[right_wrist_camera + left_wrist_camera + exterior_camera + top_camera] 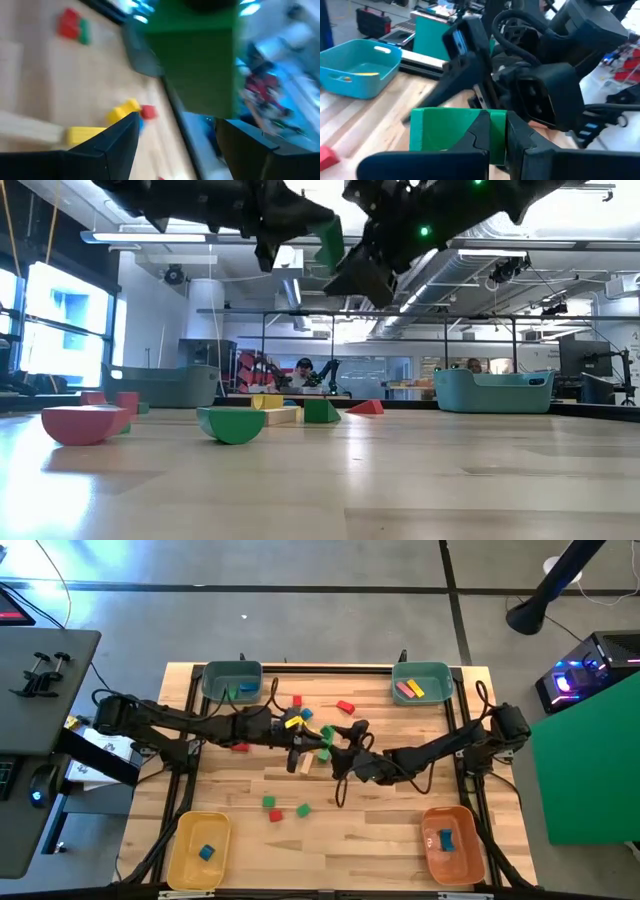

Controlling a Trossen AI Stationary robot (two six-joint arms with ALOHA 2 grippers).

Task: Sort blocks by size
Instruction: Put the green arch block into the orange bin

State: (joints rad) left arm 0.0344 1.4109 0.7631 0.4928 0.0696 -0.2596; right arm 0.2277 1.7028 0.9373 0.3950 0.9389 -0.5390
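Grippers meet above the middle of the wooden table. The left gripper pinches a green block between its fingers, held in the air, as the low view also shows. The right gripper is just beside it with its fingers spread apart, the same green block right in front of them. Other blocks lie scattered on the table, some in the corner bins.
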